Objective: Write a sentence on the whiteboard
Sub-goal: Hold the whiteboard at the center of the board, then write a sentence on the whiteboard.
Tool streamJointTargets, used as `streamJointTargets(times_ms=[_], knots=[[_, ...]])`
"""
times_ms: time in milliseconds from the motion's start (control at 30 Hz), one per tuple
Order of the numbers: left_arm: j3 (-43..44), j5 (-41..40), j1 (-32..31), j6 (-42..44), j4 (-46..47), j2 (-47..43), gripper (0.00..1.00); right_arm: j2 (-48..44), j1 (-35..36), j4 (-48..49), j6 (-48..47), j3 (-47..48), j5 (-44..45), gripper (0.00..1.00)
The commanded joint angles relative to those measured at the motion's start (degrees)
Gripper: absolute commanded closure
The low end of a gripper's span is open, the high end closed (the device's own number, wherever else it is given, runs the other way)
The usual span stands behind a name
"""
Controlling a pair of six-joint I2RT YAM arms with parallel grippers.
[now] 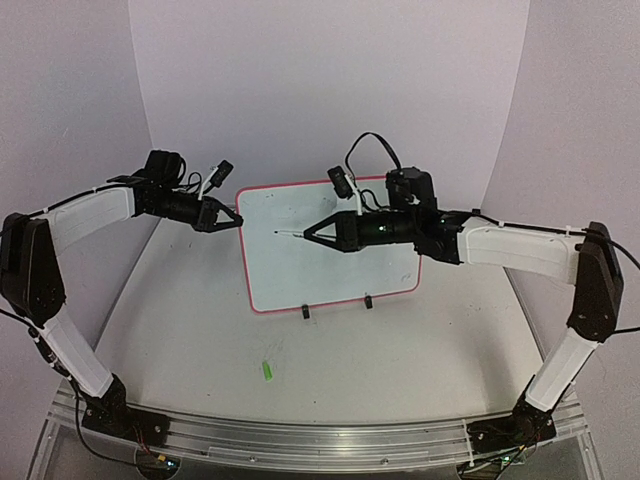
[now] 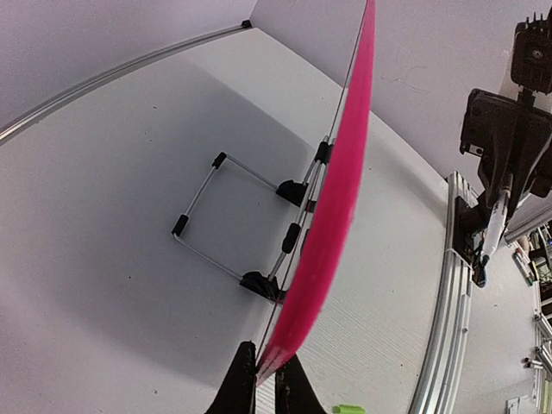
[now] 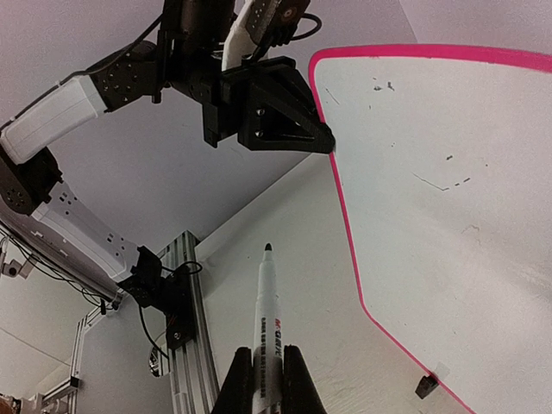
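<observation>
The whiteboard (image 1: pixel 330 250) stands upright on two black feet, white with a red-pink rim. Only a few faint marks show on it; no written sentence is visible. My left gripper (image 1: pixel 236 219) is shut on the board's upper left rim; in the left wrist view the pink edge (image 2: pixel 332 216) sits between the closed fingertips (image 2: pixel 241 379). My right gripper (image 1: pixel 312 235) is shut on a white marker (image 3: pixel 268 319), uncapped, its dark tip (image 3: pixel 268 247) pointing left in front of the board's upper left area. The board also shows in the right wrist view (image 3: pixel 448 198).
A small green marker cap (image 1: pixel 267 370) lies on the table in front of the board, also seen in the left wrist view (image 2: pixel 348 409). The board's wire stand (image 2: pixel 233 216) sits behind it. An aluminium rail (image 1: pixel 300 435) runs along the near edge.
</observation>
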Motion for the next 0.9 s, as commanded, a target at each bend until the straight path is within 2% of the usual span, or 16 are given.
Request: streamJointTargets(times_ms=[0,400,867], knots=[[0.65,0.61,0.23,2.06,-0.02,0.44,0.98,2.79,-0.02,4.19,-1.09,4.34,-0.9,1.0],[-0.17,-1.05,0.22,3.44,-0.18,0.96,1.0,12.93,-0.06,5.16,-4.16,14.71,1.39,1.0],[0.08,-1.17,0.23,3.71,-0.58,1.55,1.0,18.81,-1.21,7.35,-3.11,21.57,-0.28,1.0]])
